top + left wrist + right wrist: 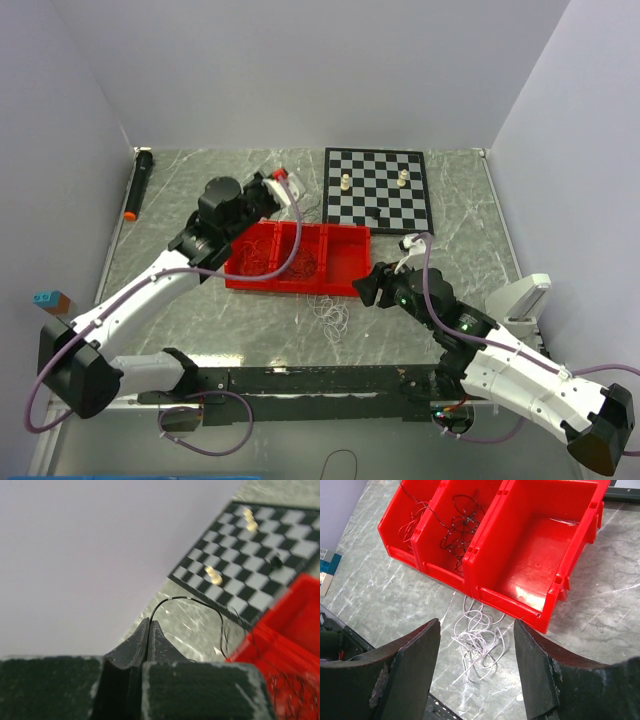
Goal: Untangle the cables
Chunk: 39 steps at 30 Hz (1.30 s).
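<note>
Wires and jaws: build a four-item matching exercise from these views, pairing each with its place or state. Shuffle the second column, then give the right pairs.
Column one
1. bunch of thin white looping wires
2. tangle of thin black wires
3. left jaws
4. right jaws

Column two
a. shut on a single thin black strand
b. on the grey marbled tabletop, in front of the row of red plastic bins
c. inside the middle bin of that row
d. open, above the white bunch

Pairs: 1-b, 2-c, 3-a, 4-d
</note>
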Available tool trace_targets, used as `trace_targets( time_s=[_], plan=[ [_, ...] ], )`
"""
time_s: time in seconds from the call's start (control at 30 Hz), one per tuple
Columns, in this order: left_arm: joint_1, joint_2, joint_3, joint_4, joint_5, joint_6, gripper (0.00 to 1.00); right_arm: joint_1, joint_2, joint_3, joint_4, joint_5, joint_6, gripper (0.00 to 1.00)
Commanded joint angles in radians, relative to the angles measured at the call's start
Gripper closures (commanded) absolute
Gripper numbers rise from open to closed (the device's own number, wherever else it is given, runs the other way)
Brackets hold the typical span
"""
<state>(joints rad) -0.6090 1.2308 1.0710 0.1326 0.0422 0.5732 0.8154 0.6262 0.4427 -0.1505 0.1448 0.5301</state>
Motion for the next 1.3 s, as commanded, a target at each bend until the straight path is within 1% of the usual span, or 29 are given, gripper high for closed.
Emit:
trace_targets(
  time_s=[0.0,0.2,0.3,0.37,0.43,0.63,0.73,1.03,1.27],
  plan=[
    [0.003,-0.106,-0.115,0.047,0.107,0.083,0.99,-0.001,0.004,0.008,0.012,-0.001,-0.002,0.33],
    [0.002,-0.171,-0.204,0.045,0.119,0.091,0.99,-0.001,0.024,0.022,0.012,-0.007,-0.002,0.33],
    [0.002,-0.204,-0.244,0.100,0.098,0.079,0.99,-0.001,0.030,0.024,0.009,-0.007,-0.004,0.33],
    [0.003,-0.237,-0.270,0.166,0.085,0.062,0.99,-0.001,0.035,0.024,0.008,-0.007,-0.007,0.33],
    [0.003,-0.275,-0.296,0.220,0.096,0.057,0.99,-0.001,0.038,0.025,0.005,-0.007,-0.010,0.33],
    [-0.009,-0.355,-0.364,0.277,0.096,0.042,0.99,0.001,0.047,0.022,-0.003,-0.005,-0.015,0.33],
    [-0.017,-0.379,-0.367,0.274,0.110,0.051,0.99,0.001,0.062,0.013,0.002,-0.019,-0.009,0.33],
    [-0.035,-0.410,-0.367,0.182,0.147,0.062,0.99,0.002,0.063,0.010,-0.003,-0.024,-0.004,0.33],
    [-0.054,-0.367,-0.373,0.144,0.140,0.100,0.99,0.002,0.047,0.002,-0.009,-0.016,-0.002,0.33]
  ],
)
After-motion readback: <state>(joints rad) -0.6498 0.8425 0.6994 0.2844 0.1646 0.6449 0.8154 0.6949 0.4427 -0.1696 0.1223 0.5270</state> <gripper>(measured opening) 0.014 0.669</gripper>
